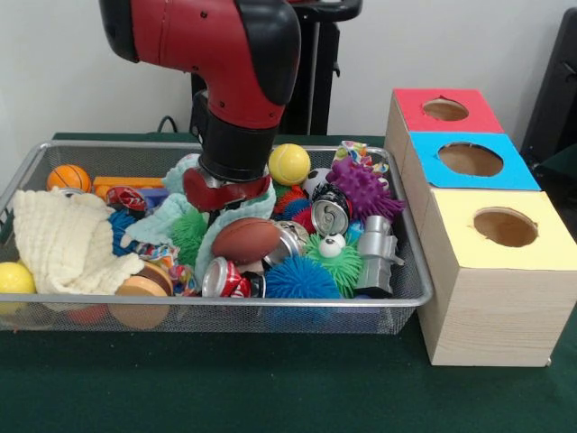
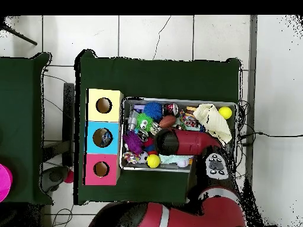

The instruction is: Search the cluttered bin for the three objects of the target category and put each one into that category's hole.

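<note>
The wire mesh bin (image 1: pixel 270 299) is full of clutter. It holds a brown toy football (image 1: pixel 245 239), a yellow ball (image 1: pixel 288 163), a purple spiky ball (image 1: pixel 365 188), green (image 1: pixel 341 262) and blue (image 1: pixel 300 278) spiky balls and crushed cans (image 1: pixel 330 212). My gripper (image 1: pixel 225 192) reaches down into the bin's middle, just behind the football, over a teal cloth (image 1: pixel 171 221). Its tips are hidden by the clutter. The blue-panelled hole (image 1: pixel 470 159) is in the middle of the wooden box, to the right of the bin. From overhead (image 2: pixel 103 138) my arm (image 2: pixel 183 142) covers the gripper.
A cream cloth (image 1: pixel 63 239), a small orange basketball (image 1: pixel 68 178) and a second yellow ball (image 1: pixel 13 278) lie at the bin's left end. A silver toy robot (image 1: pixel 377 253) stands at its right end. The red-panelled hole (image 1: pixel 444 109) and the yellow-panelled hole (image 1: pixel 505 226) flank the blue one.
</note>
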